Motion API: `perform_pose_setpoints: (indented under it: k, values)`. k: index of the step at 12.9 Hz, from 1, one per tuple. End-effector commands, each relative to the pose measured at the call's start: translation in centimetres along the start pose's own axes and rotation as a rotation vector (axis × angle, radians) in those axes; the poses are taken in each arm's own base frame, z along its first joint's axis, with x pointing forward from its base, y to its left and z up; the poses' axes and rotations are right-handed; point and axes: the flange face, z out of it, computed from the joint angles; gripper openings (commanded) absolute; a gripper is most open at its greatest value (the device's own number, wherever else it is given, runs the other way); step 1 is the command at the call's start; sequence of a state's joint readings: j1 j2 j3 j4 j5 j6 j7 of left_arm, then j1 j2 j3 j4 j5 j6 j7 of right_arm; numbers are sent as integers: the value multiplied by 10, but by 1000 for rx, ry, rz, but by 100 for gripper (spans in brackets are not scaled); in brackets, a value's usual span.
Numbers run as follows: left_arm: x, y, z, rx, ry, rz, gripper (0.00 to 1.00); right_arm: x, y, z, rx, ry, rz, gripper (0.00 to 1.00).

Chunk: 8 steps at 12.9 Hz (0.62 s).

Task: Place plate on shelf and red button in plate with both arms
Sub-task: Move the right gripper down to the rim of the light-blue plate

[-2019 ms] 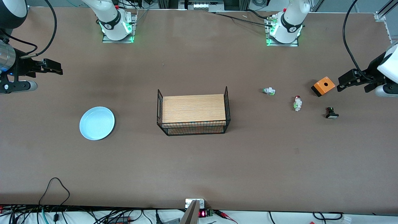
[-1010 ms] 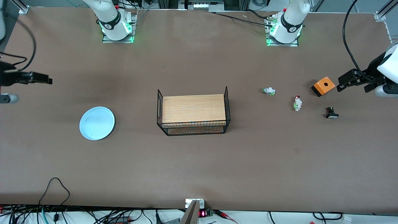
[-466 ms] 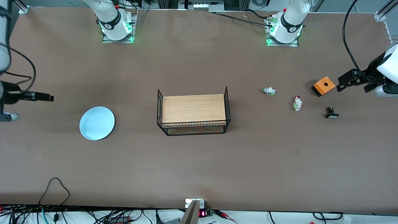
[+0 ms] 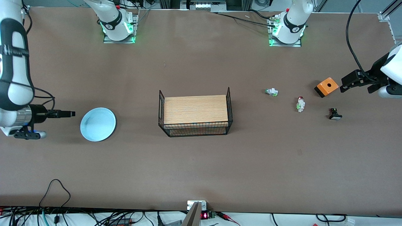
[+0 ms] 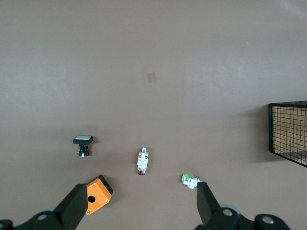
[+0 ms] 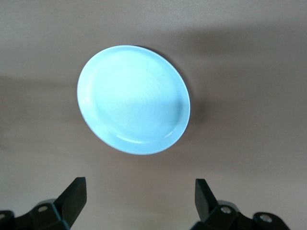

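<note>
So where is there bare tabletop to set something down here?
Broad bare stretches lie between the plate and the wire basket, and nearer the front camera than both. It is crowded toward the left arm's end, around the red button and orange box.

- Robotics lab, not a home
- Two arm bases (image 4: 118, 26) bolted on brown table (image 4: 201, 163), green status lights
- Cable bundles (image 4: 62, 216) ran along table edge
</note>
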State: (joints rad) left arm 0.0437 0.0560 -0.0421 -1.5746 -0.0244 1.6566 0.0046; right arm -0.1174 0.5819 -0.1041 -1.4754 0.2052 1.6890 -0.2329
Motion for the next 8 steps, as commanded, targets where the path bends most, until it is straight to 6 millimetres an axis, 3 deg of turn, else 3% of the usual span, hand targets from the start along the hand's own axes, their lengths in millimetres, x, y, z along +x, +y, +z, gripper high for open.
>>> perform_pose_setpoints:
  k: [1,5,8]
  values:
    - [-7,-2,-1,-2,2,9,100,18,6,18,21,18,-28,100]
    - [-7,-2,-1,-2,2,9,100,45,25,77,2,29,-123,100]
    - [-7,-1,-1,-1,0,11,100,54,29,97,-5,35,-132,100]
